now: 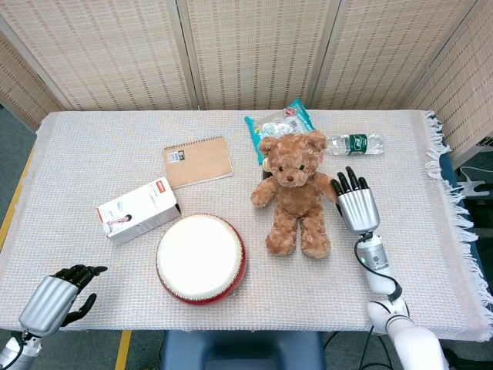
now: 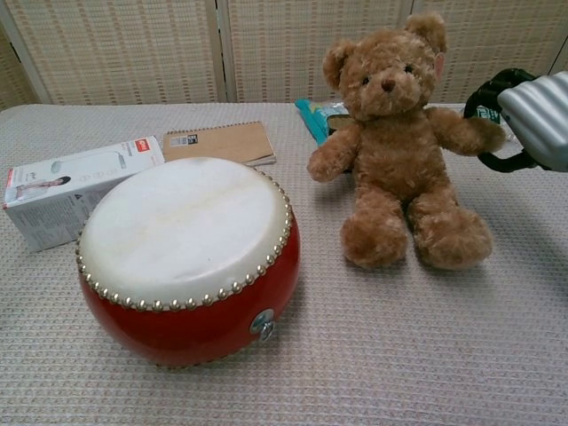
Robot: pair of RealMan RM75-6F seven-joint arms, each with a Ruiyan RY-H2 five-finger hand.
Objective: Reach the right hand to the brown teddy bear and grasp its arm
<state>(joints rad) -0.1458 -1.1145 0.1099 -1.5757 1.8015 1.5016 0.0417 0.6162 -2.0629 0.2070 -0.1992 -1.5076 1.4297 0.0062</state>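
Observation:
The brown teddy bear (image 1: 295,193) sits upright mid-table, facing me, arms spread. My right hand (image 1: 357,204) is at the bear's outstretched arm (image 2: 461,130), on the side toward the table's right edge. In the chest view the dark fingers (image 2: 491,87) arch over the paw and the thumb lies below it, with the paw between them and a gap still showing. The hand (image 2: 537,120) holds nothing. My left hand (image 1: 51,301) hovers at the near left corner, fingers loosely bent and holding nothing.
A red drum (image 1: 202,258) with a white skin stands left of the bear. A white box (image 1: 138,210) lies further left and a brown spiral notebook (image 1: 198,161) behind the drum. A teal snack bag (image 1: 279,125) and a water bottle (image 1: 354,144) lie behind the bear.

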